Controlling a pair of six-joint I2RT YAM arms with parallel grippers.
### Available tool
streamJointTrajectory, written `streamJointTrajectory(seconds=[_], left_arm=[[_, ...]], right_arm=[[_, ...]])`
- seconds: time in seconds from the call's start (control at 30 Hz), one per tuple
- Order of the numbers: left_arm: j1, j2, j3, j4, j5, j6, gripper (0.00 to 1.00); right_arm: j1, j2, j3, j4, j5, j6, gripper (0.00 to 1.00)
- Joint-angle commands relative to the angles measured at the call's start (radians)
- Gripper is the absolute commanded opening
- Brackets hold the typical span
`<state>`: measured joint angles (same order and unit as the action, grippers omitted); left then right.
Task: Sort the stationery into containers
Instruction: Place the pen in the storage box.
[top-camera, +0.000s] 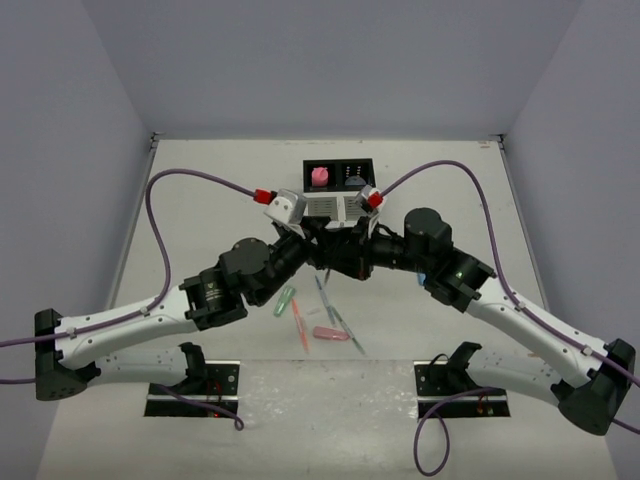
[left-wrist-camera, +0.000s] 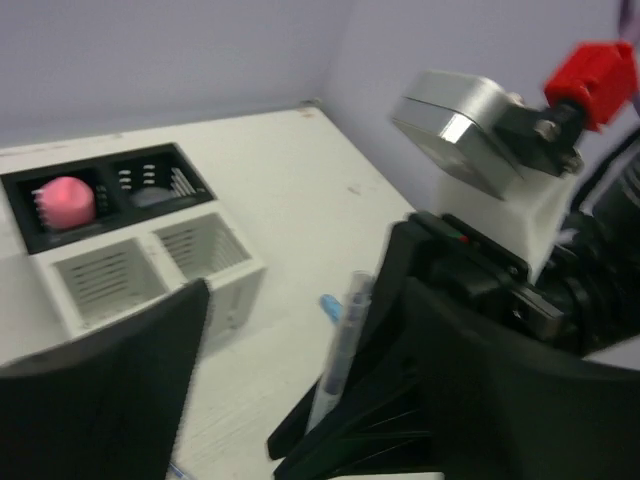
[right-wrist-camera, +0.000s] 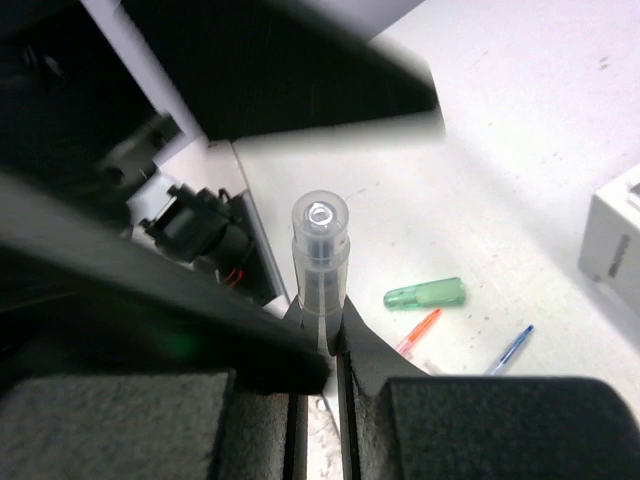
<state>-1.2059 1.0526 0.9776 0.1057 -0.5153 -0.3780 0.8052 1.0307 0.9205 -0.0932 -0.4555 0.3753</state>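
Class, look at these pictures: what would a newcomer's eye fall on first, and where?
The left arm and right arm meet head-on at mid-table, before the organizer. Between them the right gripper pinches a clear pen upright. A bright pink eraser sits in the organizer's far-left black compartment; a green marker and orange pen lie loose nearer the bases.

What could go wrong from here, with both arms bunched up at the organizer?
1. The right gripper pinches the pen with much of the barrel sticking out, so it could pivot or slip.
2. The left gripper is open right beside it, so the fingers could clash.
3. Both wrists crowd the organizer; a bump might shift it or make the pen miss a white bin.
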Motion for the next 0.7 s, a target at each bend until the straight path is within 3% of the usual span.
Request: streamJointTrajectory(seconds=[0.0,0.13,0.2,0.33,0.43,0.67], left_arm=[[-0.073,-0.027,0.170,-0.177,-0.136,-0.013,1.00],[-0.065,0.010,0.367,-0.537,-0.429,-0.132,1.00],[-0.064,-0.002,0.441,-0.760,-0.566,-0.227,1.00],[-0.063,-0.152,0.285,-0.800,-0.487,-0.266,1.00],[-0.064,-0.229,0.133,-0.840,-0.420,-0.321,1.00],[-0.064,-0.316,-0.062,-0.918,-0.346,-0.416,1.00]], right_arm=[[-0.014,0.075,-0.067,0.185,0.180,0.049,0.00],[-0.024,0.102,-0.096,0.219,0.352,0.071,0.00],[-0.037,0.112,-0.085,0.212,0.525,0.068,0.00],[-0.068,0.169,0.001,0.157,0.726,0.059,0.00],[-0.107,0.211,0.054,0.127,0.761,0.040,0.00],[-0.172,0.316,0.149,0.098,0.834,0.000,0.00]])
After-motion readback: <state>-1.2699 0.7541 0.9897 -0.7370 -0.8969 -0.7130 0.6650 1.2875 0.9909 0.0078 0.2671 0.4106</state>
